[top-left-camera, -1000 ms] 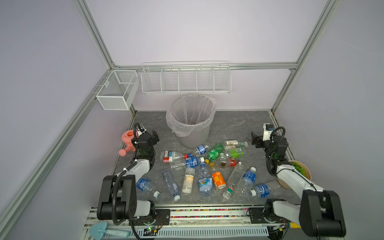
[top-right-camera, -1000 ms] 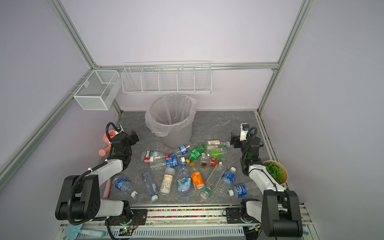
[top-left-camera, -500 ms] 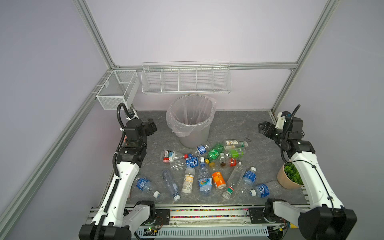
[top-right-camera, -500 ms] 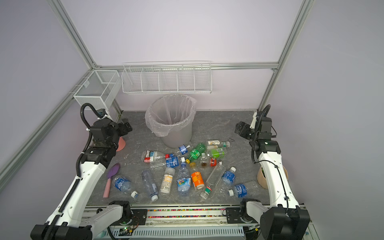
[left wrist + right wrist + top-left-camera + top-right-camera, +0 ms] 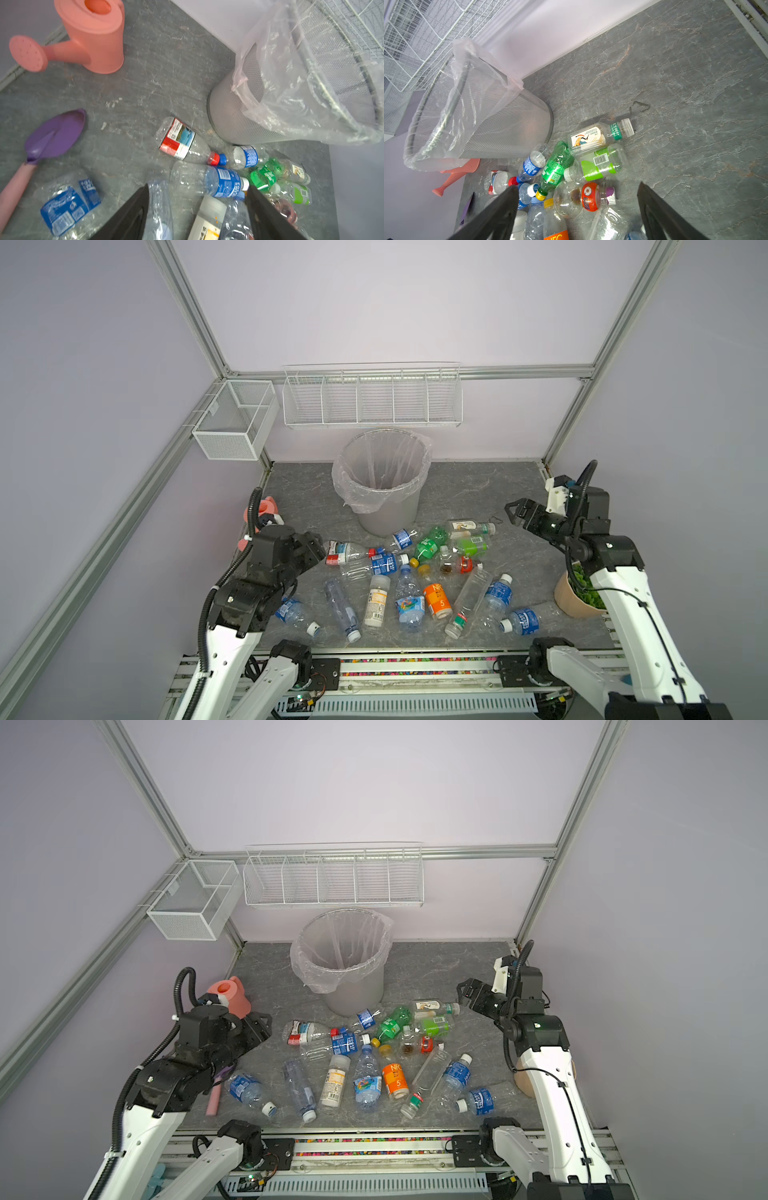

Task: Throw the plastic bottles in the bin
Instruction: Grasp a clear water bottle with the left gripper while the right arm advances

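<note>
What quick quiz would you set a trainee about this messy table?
1. True or false: some plastic bottles already lie in the bin.
2. The left gripper and right gripper are: A) open and empty; B) each holding a bottle; C) inside the bin.
3. What colour is the blade of the trowel?
Key: 1 false; 2 A; 3 purple.

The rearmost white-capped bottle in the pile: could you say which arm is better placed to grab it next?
Likely the right: the right gripper hovers open close to that bottle; the left gripper is across the pile.
</note>
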`<state>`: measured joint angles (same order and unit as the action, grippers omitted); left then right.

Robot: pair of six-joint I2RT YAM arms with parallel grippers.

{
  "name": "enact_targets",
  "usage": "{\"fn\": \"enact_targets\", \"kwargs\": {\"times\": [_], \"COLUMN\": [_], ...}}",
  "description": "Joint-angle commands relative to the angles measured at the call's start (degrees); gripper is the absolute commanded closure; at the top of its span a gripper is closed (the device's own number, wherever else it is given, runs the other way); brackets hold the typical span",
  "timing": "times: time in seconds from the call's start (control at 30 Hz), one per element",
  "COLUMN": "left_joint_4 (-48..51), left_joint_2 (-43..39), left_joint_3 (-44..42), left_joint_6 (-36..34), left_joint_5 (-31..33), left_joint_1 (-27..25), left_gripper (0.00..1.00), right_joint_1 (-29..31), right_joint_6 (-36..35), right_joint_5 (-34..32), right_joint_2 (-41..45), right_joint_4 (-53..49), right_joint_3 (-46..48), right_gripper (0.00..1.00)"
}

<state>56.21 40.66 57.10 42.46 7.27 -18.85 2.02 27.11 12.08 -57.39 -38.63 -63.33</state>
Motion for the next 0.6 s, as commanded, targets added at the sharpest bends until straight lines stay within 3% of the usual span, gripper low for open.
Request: {"fn": "enact_targets", "kwargs": {"times": [0.0, 0.13, 0.3, 0.57], "left_joint_4": [7.7, 5.7, 0.0, -4.4], "left_joint_2": [-0.3, 1.6, 5.0, 6.5], "left_joint_3": [-3.6, -9.4, -14.1, -21.4], "left_joint_6": [7.7, 12.3, 19.1, 23.8], "left_joint_5": [-1.9, -5.2, -3.0, -4.7], "left_joint_1": [-2.5, -7.9, -17.4, -18.3], "left_gripper": [0.28, 0.28, 0.28, 0.3], "right_joint_1": [1.4, 2.4, 2.8, 2.8], "right_joint_6": [2.4, 3.2, 3.3, 2.2], "right_joint_5": [0.8, 0.4, -0.1, -1.5], "right_joint_2": [0.3, 0.1, 1.1, 2.7], "right_joint_4": [-0.7, -1.0, -1.4, -3.1], "right_joint_3": [1.4, 1.8, 2.1, 2.8], "right_gripper": [0.08, 0.07, 0.07, 0.07]}}
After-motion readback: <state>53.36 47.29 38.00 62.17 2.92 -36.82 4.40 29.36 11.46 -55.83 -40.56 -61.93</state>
